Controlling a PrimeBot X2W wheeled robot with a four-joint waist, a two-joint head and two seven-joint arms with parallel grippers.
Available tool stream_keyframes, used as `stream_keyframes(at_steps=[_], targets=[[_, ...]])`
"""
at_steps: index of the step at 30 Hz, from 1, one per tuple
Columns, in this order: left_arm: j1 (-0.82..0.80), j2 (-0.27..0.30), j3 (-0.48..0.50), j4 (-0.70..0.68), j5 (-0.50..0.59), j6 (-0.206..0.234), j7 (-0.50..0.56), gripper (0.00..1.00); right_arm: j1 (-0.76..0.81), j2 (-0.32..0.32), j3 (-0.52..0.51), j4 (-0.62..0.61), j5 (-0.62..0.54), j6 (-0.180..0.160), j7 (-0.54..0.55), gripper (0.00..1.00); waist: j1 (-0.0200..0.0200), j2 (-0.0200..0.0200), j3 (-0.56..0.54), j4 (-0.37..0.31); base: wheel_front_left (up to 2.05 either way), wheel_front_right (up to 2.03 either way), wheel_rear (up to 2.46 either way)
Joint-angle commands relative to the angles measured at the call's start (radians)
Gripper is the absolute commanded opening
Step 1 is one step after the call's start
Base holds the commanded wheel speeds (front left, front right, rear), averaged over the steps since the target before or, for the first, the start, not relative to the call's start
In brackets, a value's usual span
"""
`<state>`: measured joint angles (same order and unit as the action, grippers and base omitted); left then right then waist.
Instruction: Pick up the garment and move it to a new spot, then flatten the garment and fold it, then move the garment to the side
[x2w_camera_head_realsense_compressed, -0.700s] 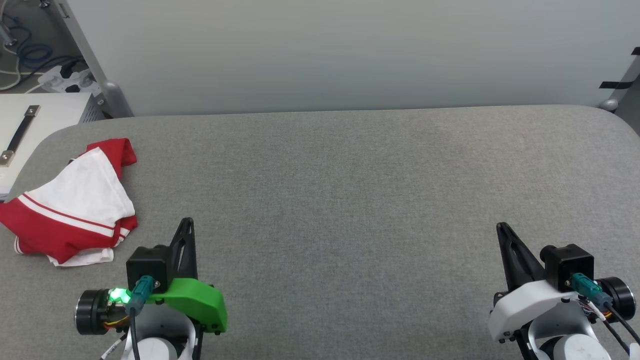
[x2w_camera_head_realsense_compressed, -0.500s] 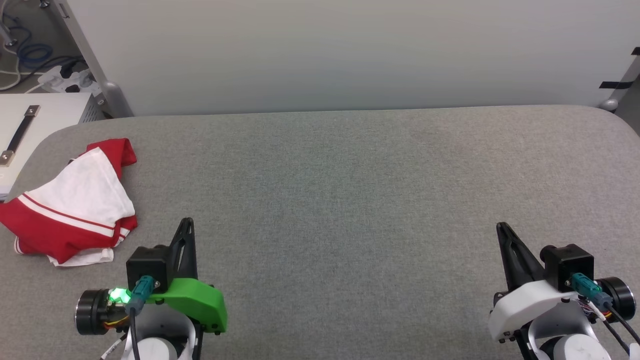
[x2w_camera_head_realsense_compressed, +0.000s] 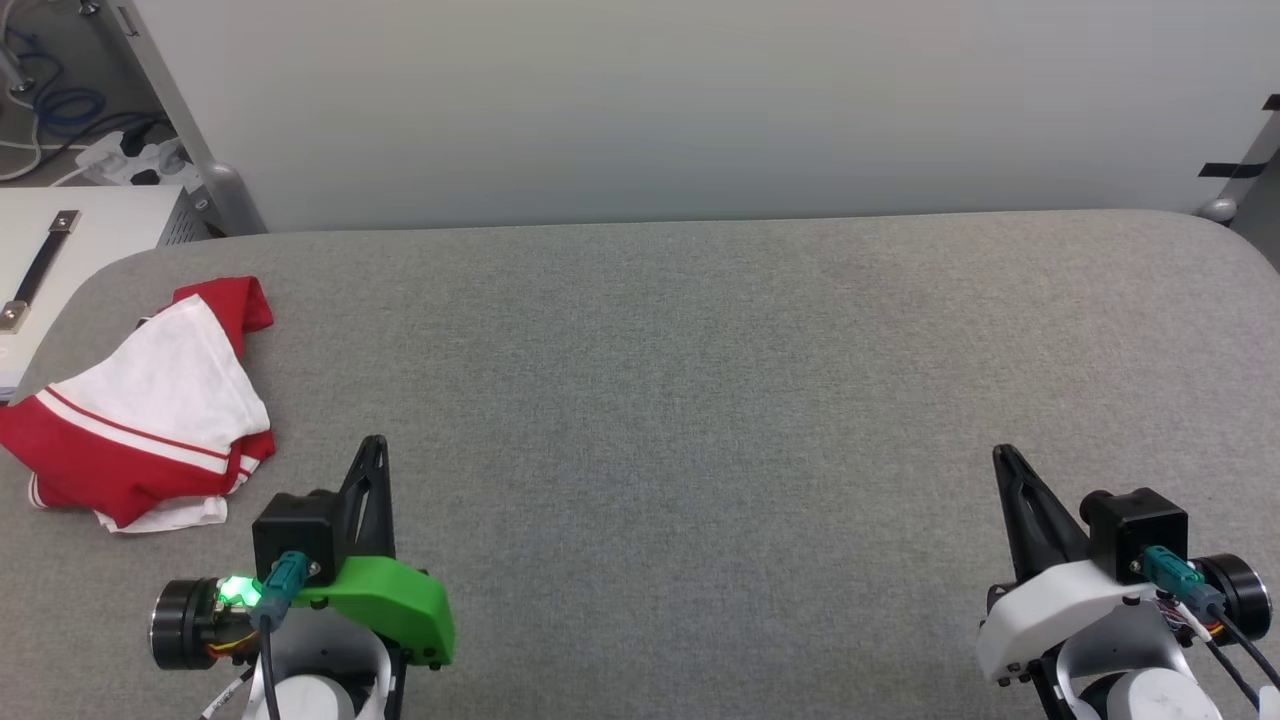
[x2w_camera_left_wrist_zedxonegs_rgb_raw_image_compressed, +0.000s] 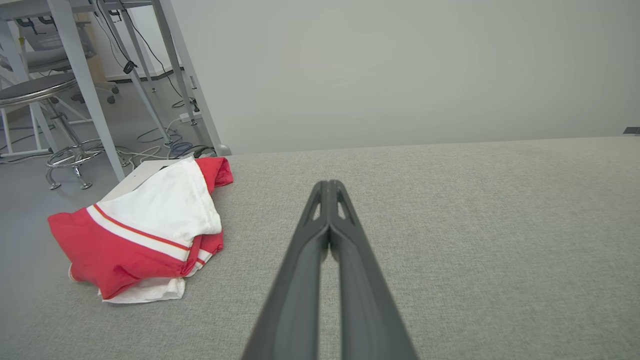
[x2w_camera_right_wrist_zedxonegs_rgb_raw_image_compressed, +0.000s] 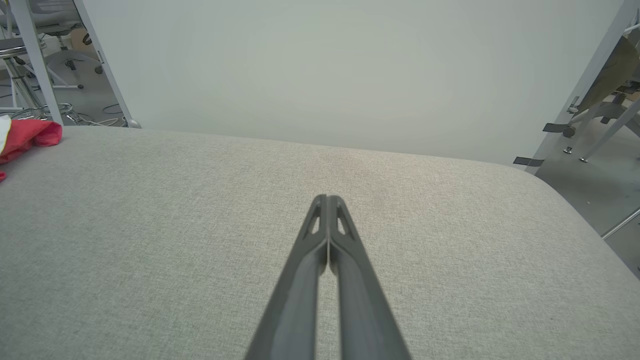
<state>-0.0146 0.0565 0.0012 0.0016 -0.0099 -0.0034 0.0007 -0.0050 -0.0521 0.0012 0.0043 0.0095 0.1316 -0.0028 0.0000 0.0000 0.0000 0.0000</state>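
Observation:
The garment (x2w_camera_head_realsense_compressed: 150, 420) lies in a loose red and white heap at the far left of the grey table (x2w_camera_head_realsense_compressed: 700, 400), a white sleeve with red striped trim on top. It also shows in the left wrist view as the garment (x2w_camera_left_wrist_zedxonegs_rgb_raw_image_compressed: 145, 230), left of my fingers, and a red corner of the garment (x2w_camera_right_wrist_zedxonegs_rgb_raw_image_compressed: 25, 137) sits at the left edge of the right wrist view. My left gripper (x2w_camera_head_realsense_compressed: 374, 445) (x2w_camera_left_wrist_zedxonegs_rgb_raw_image_compressed: 329, 185) is shut and empty, to the right of the heap and apart from it. My right gripper (x2w_camera_head_realsense_compressed: 1002, 455) (x2w_camera_right_wrist_zedxonegs_rgb_raw_image_compressed: 327, 199) is shut and empty near the front right.
A pale wall (x2w_camera_head_realsense_compressed: 700, 100) stands behind the table. A white box with a handle (x2w_camera_head_realsense_compressed: 60, 260) sits beyond the table's left edge, with cables and a power strip (x2w_camera_head_realsense_compressed: 130, 150) on the floor. Metal frame legs and a stool (x2w_camera_left_wrist_zedxonegs_rgb_raw_image_compressed: 65, 125) stand further left.

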Motion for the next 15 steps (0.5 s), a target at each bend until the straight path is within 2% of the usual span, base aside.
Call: stream_keyframes(at_steps=[1,9,10,15], targets=[[0.015,-0.006,-0.001,-0.002,0.010,0.003,-0.001,0.00,0.005,0.002,-0.001,-0.004,-0.009,-0.001,0.003,0.00,0.0000,0.0000,0.000,0.000,0.00,0.00,0.00],[0.015,-0.006,-0.001,-0.002,0.010,0.003,-0.001,0.00,0.005,0.002,-0.001,-0.004,-0.009,-0.001,0.003,0.00,0.0000,0.0000,0.000,0.000,0.00,0.00,0.00],[0.000,0.000,0.000,0.000,0.000,0.000,0.000,1.00,0.000,0.000,0.000,0.000,0.000,0.000,0.000,1.00,0.0000,0.0000,0.000,0.000,0.00,0.00,0.00],[0.000,0.001,0.000,0.002,-0.003,0.000,-0.002,1.00,0.001,0.000,0.000,0.001,0.004,0.000,-0.002,1.00,0.0000,0.0000,0.000,0.000,0.00,0.00,0.00]])
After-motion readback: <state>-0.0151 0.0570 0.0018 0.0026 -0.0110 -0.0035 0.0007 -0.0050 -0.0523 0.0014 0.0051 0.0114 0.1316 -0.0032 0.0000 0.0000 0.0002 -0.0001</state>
